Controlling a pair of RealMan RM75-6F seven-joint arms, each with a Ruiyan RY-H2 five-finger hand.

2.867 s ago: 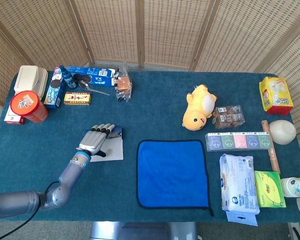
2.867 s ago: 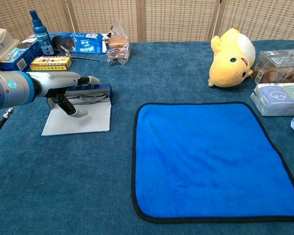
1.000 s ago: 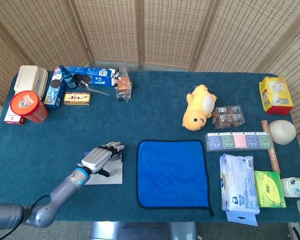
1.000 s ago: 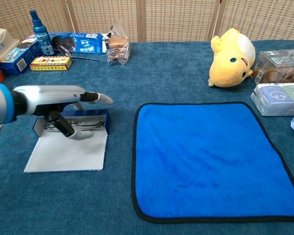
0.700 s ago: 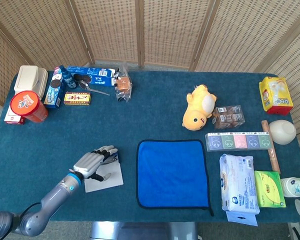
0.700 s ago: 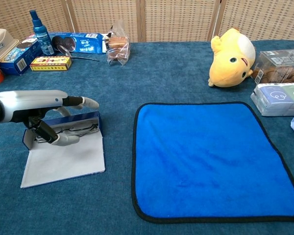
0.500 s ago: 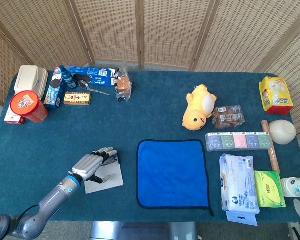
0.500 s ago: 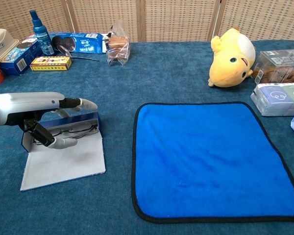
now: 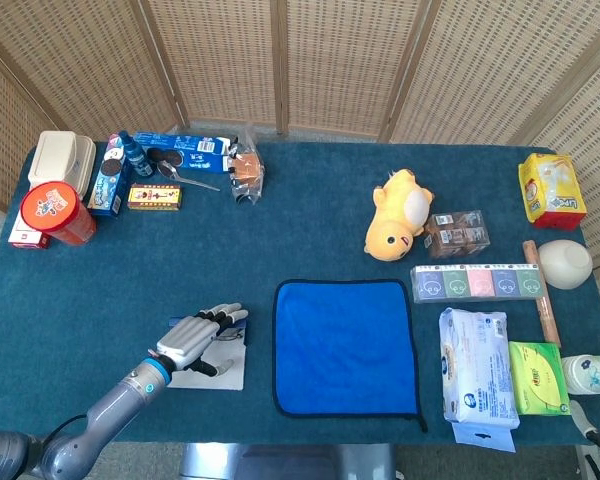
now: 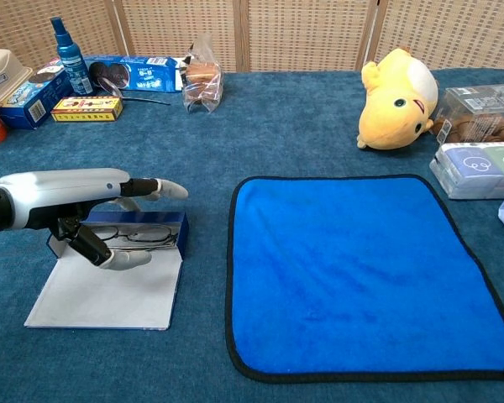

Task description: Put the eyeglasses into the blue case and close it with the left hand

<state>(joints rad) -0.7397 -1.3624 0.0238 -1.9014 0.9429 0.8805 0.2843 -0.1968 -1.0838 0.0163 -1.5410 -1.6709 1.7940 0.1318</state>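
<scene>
The blue case [image 10: 178,232] lies open on the table's near left. Its pale lid [image 10: 101,295] is folded flat toward me. The eyeglasses [image 10: 143,236] lie inside the blue tray. My left hand [image 10: 92,198] reaches over the case with fingers stretched along its far wall and the thumb [image 10: 124,259] down at the hinge side, gripping the case between them. The head view shows the same hand [image 9: 192,341] over the case [image 9: 236,324]. Only a sliver that may be my right hand [image 9: 584,417] shows at the bottom right corner.
A blue cloth [image 10: 361,269] lies just right of the case. A yellow plush [image 10: 396,99] and boxes [image 10: 479,164] stand at the right. Snack boxes, a bottle [image 10: 67,46] and a bag [image 10: 203,84] line the far left. The table's front edge is close behind the lid.
My left hand has dragged the open case toward me over the last seconds, and slightly rightward in the last half second. The eyeglasses stayed inside the tray.
</scene>
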